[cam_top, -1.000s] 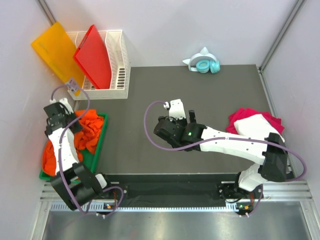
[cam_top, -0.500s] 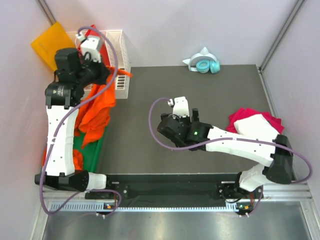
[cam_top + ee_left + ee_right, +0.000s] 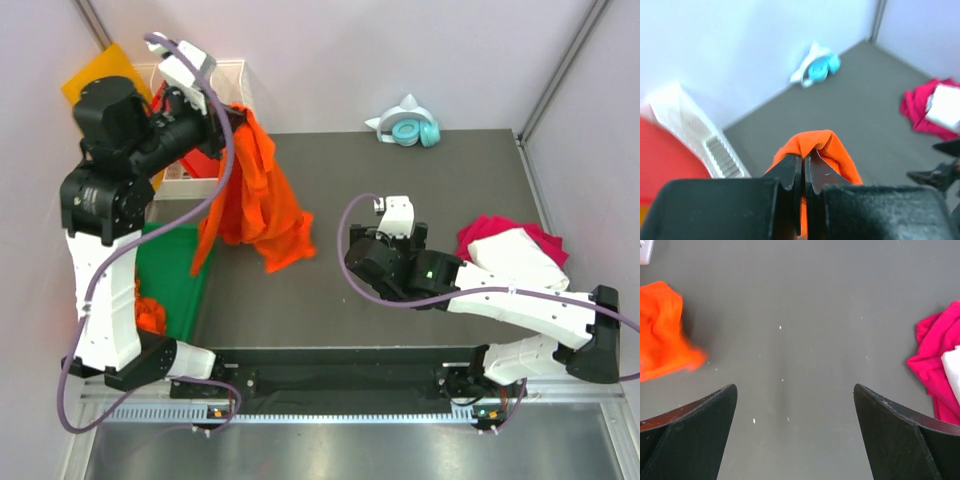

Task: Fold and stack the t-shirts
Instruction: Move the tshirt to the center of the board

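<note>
High at the back left, my left gripper [image 3: 235, 112] is shut on a fold of a bright orange t-shirt [image 3: 260, 195], which hangs crumpled down over the dark table. The left wrist view shows the jaws pinched together [image 3: 804, 156] on the orange cloth [image 3: 827, 145]. More orange t-shirts [image 3: 150, 313] lie in the green tray [image 3: 170, 280]. A white t-shirt [image 3: 515, 255] rests on a magenta one [image 3: 480, 232] at the right. My right gripper [image 3: 398, 238] hovers mid-table, open and empty [image 3: 794, 387], with the orange shirt [image 3: 662, 330] to its left and the magenta shirt [image 3: 940, 365] to its right.
A white basket [image 3: 240, 80] stands at the back left, with a yellow-orange board [image 3: 95, 75] beside it, both partly hidden by the left arm. Teal cat-ear headphones [image 3: 410, 130] lie at the table's far edge. Walls close in on both sides.
The left arm has risen from the green tray and swung right, lifting an orange t-shirt out over the table. The right arm has drawn back to the right, still open.
</note>
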Robot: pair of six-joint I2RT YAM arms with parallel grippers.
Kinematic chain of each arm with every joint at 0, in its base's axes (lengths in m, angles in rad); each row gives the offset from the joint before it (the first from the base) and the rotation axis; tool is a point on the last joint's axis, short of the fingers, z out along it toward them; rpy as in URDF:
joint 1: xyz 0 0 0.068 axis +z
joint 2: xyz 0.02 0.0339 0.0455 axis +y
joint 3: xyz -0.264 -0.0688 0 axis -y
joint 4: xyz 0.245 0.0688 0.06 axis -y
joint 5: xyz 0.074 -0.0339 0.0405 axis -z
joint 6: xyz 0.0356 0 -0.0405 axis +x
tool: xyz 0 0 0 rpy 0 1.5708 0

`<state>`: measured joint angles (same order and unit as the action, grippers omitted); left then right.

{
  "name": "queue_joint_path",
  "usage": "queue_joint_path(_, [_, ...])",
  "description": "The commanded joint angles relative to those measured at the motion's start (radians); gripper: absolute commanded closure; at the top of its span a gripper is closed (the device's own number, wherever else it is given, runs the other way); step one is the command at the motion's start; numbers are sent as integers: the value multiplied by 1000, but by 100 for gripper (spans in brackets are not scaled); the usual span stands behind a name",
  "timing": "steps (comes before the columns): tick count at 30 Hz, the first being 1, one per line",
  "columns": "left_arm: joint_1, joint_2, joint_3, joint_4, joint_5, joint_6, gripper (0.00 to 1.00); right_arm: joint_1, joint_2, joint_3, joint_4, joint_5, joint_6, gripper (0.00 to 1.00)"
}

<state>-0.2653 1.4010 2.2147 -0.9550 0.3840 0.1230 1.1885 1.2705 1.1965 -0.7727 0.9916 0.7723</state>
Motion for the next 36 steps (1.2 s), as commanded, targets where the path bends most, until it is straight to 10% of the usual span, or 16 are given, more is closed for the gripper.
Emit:
queue_joint_path(1, [-23,-8,111,91,99,-19,100,-7,-31,-11,-30,24,57,0])
queue_joint_path(12, [-184,-53,-317,99,49,53,100,-7,-36,-5,-83,10,110,0])
queue_joint_path(36, [-350,250,-584,231,-188,33,100,5,7,-17,-154,-34,188,2])
